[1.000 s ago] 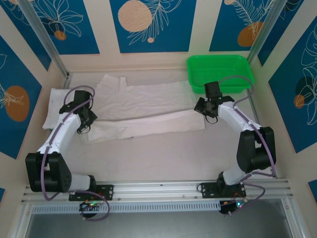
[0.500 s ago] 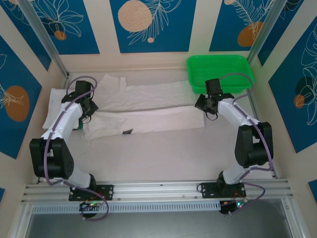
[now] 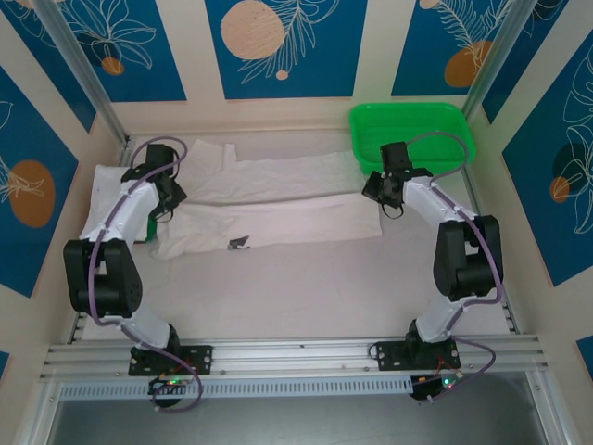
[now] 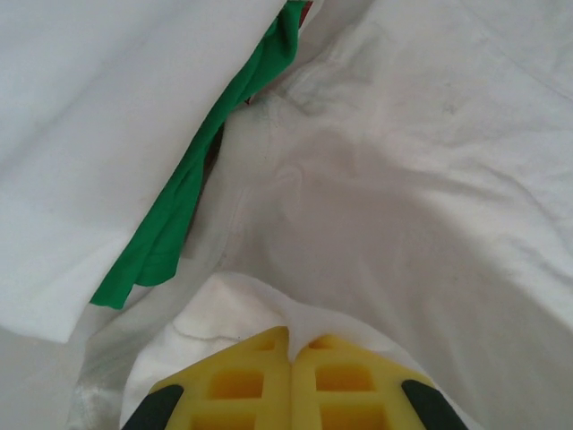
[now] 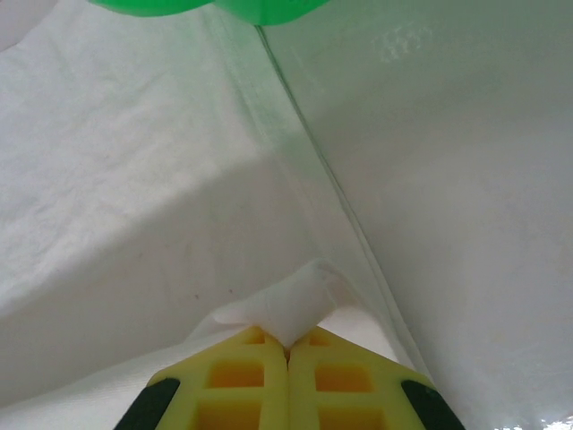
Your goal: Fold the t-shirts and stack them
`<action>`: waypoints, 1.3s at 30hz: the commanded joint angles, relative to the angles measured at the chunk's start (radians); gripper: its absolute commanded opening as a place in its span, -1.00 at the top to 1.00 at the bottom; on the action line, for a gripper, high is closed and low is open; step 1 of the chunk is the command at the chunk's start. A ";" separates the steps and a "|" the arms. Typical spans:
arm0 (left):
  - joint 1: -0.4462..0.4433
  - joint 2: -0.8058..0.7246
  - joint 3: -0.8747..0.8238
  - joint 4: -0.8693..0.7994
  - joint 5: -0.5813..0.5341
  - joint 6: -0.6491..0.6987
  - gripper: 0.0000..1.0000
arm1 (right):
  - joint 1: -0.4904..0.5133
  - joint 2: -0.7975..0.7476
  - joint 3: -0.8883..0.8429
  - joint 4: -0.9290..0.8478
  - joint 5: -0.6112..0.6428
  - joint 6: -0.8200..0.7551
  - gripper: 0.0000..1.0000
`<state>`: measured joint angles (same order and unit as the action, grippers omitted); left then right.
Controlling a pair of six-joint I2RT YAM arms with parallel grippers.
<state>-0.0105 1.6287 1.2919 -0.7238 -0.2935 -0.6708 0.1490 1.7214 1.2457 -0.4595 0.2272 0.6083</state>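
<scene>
- My left hand (image 4: 291,344) is clamped on a fold of the white t-shirt (image 3: 278,199) at its left end. My right hand (image 5: 288,346) pinches its right end, just beside the green basket (image 3: 412,130).
- The t-shirt lies spread across the far half of the pale tabletop (image 3: 296,287), with a small dark label (image 3: 239,244) near its front edge.
- Another white shirt (image 3: 104,190) lies at the far left, with a strip of green cloth (image 4: 179,215) under its edge.
- Blue wall panels (image 3: 287,46) with leaf drawings and orange discs enclose the space on 3 sides.
</scene>
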 commanded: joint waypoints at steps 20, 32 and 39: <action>0.020 0.160 0.061 0.055 -0.014 0.016 0.99 | -0.008 0.134 0.069 0.017 0.007 -0.007 1.00; 0.023 0.106 0.037 0.082 0.004 -0.009 -0.34 | 0.021 0.022 0.013 0.087 -0.028 -0.092 -0.42; -0.032 0.025 -0.084 0.230 0.142 -0.049 -0.89 | 0.119 -0.051 -0.088 0.169 -0.066 -0.112 -0.45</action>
<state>-0.0166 1.6798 1.2484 -0.5720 -0.2382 -0.6991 0.2291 1.6619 1.1805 -0.3412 0.2039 0.5186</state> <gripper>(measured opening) 0.943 0.728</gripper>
